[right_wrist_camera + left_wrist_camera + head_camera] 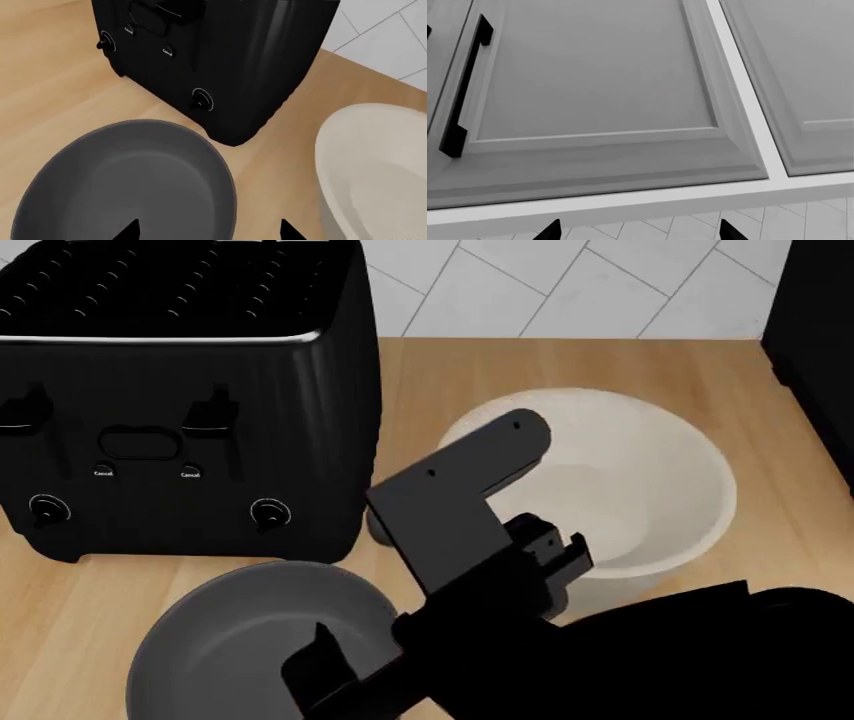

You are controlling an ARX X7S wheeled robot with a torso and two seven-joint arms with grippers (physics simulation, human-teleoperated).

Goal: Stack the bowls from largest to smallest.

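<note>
The largest, cream bowl (641, 490) stands on the wooden counter, right of the toaster. The medium, dark grey shallow bowl (240, 640) sits in front of the toaster, close to the cream one. My right gripper (210, 231) hovers open above the grey bowl (120, 185), its fingertips straddling the rim on the side toward the cream bowl (380, 165). Nothing is held. The right arm (467, 540) covers part of both bowls in the head view. My left gripper (639, 231) is open, facing cabinet doors away from the bowls. The smallest bowl is out of view.
A tall black toaster (174, 400) stands at the back left, close to both bowls. A dark object (817, 340) borders the counter at the right. White tiled wall (601, 280) lies behind. The left wrist view shows grey cabinet doors with a black handle (467, 85).
</note>
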